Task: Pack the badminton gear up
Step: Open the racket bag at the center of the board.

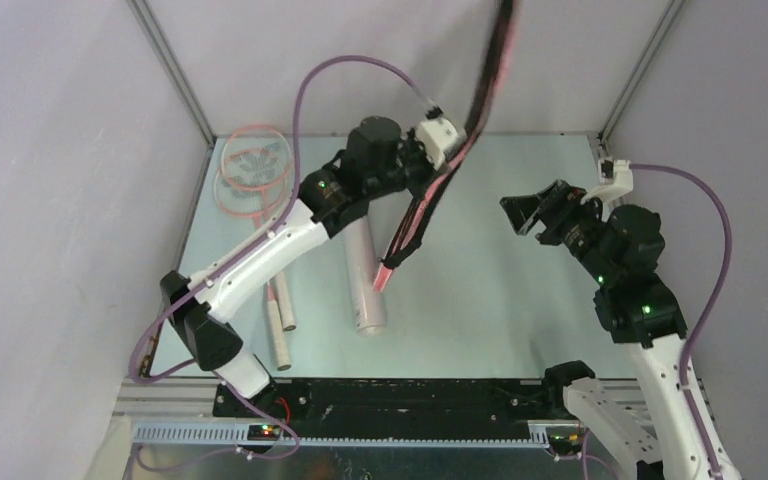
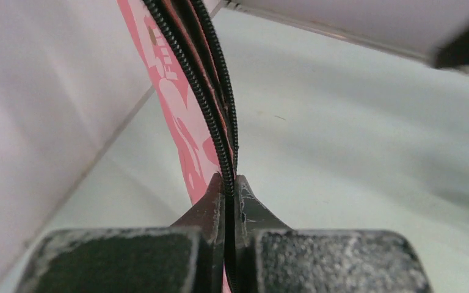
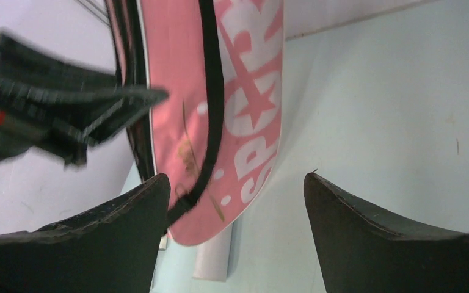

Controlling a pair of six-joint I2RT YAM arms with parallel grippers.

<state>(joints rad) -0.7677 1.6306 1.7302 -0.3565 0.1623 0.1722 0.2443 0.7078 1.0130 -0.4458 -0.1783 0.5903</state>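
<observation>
- Left gripper [image 2: 229, 183]: clamped on the black zipper edge of the racket bag [image 1: 422, 210], which is held up above the far middle of the table [image 1: 500, 320].
- Racket bag: pink, lettered "SPORT" in white, trimmed with a black strap; its lower end is seen just beside the tube.
- Right gripper [image 3: 235, 177]: jaws spread wide, nothing held; raised over the right side, faced toward the bag.
- White tube [image 1: 365, 280]: laid flat left of centre, pointed at the near edge.
- Two rackets [image 1: 255, 165]: laid along the left edge, heads overlapped at the far left corner, handles toward the near edge.
</observation>
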